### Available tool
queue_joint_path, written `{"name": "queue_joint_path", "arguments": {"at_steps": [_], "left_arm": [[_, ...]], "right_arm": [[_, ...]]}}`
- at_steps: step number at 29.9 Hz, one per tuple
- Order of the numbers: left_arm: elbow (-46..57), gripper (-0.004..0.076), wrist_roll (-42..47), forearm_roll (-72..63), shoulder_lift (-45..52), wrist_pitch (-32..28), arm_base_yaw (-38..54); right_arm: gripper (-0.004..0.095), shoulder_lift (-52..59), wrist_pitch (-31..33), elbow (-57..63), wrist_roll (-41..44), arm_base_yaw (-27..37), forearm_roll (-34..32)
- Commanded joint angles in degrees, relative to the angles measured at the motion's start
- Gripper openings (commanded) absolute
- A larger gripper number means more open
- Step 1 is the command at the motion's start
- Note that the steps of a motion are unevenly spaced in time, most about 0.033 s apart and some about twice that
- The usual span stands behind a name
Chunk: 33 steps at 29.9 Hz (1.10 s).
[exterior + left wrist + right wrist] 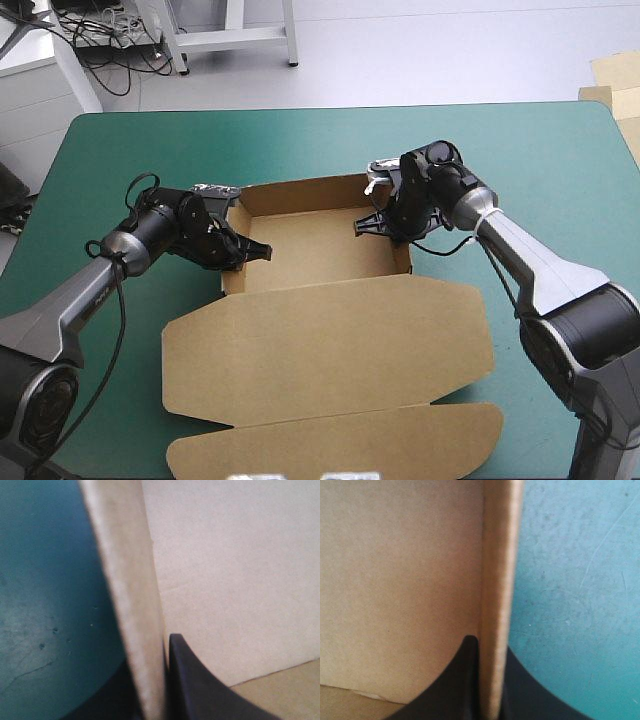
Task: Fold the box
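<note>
One brown box (320,258) sits mid-table on the teal-green table (130,150) as an open tray. Three of its walls are raised, its single lid (330,335) lies flat toward the near edge, and one long flap (340,450) lies beyond that. Two grippers hold it, one on each side. The left gripper (248,250) pinches the tray's left wall (131,605). Its black fingers (192,690) are all but closed on the board, one inside the tray and one outside. The right gripper (388,228) grips the right wall (496,605) the same way, narrowed onto the board's edge. Each arm reaches in from its own side and covers part of the wall it grips. The far wall (300,192) stands free between them. Pale board (612,80) lies past the table's far right corner.
</note>
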<state>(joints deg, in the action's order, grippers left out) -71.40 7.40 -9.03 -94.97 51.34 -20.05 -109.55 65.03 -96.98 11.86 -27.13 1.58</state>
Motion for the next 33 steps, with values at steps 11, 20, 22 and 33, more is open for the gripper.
{"name": "queue_joint_path", "arguments": {"at_steps": [11, 20, 22, 33], "left_arm": [[-1.4, 0.0147, -5.9, -3.4, 1.4, -1.3, -0.7], [-1.4, 0.0624, -6.2, -4.7, 2.1, 0.3, -0.7], [-1.4, 0.0673, -6.0, -4.7, 3.0, 0.1, -0.7], [-1.4, 0.0683, -6.0, -4.8, 9.2, -0.2, -0.7]], "right_arm": [[0.014, 1.3, 0.1, -1.9, -5.7, 0.1, 2.0], [0.0875, 1.6, 1.5, -2.0, -6.3, 0.1, 2.1], [0.0917, 2.0, 1.4, -2.0, -6.3, 0.1, 2.1], [0.0913, 6.9, 1.2, -2.2, -7.8, 0.1, 0.1]]}}
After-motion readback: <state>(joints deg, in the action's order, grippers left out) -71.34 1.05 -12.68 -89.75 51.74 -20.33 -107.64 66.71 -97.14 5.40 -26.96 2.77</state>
